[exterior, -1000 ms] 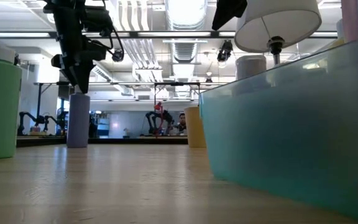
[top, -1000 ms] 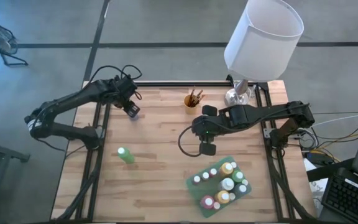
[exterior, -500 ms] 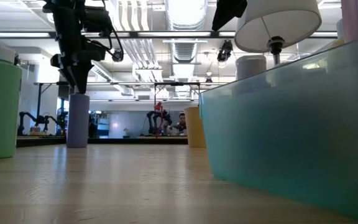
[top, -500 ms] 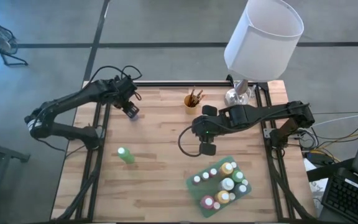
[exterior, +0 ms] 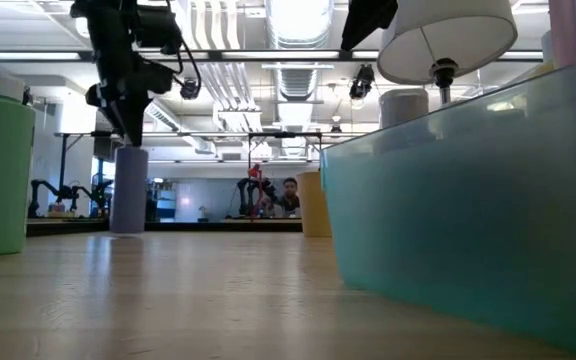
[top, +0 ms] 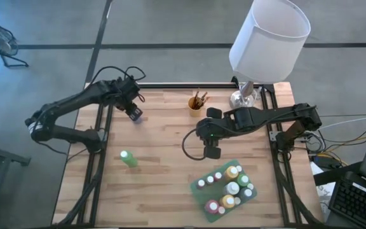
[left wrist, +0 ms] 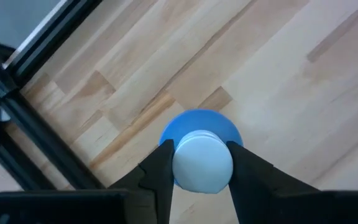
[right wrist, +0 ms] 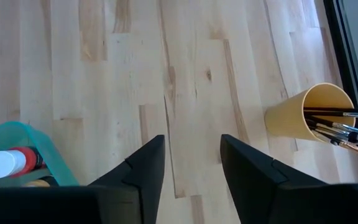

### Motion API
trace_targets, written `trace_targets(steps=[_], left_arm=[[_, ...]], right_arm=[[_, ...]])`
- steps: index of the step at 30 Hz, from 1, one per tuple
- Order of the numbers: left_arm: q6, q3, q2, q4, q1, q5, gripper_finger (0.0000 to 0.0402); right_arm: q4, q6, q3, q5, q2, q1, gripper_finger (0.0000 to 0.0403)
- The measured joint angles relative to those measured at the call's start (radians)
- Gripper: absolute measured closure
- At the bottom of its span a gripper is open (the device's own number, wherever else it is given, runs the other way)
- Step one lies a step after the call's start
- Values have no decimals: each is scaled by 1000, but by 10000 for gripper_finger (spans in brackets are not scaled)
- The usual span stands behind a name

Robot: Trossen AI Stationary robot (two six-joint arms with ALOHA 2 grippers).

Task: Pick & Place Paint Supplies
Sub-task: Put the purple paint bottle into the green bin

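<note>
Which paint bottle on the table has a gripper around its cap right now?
The blue bottle with the white cap, near the table's far left corner: the left gripper straddles its cap. The green bottle stands alone.

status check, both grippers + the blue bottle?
Left gripper closed on blue bottle's white cap, far-left table. Right gripper open, empty, beside teal bin. Nothing in the way.

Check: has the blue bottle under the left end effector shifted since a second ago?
Yes, slightly. In the low view the blue bottle and the left end effector over its cap sit a touch further right, toward the yellow cup, which stayed put.
</note>
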Motion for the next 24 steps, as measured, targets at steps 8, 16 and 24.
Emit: trace_targets(steps=[8, 16, 24], left_arm=[[0, 90, 0, 7, -13, 169, 279], [-1, 152, 0, 51, -116, 350, 279], [-8, 159, -1, 161, -306, 443, 279]], right_arm=[[58, -6, -15, 1, 0, 6, 239], [164, -21, -105, 13, -17, 64, 242], [328, 133, -293, 104, -119, 144, 276]])
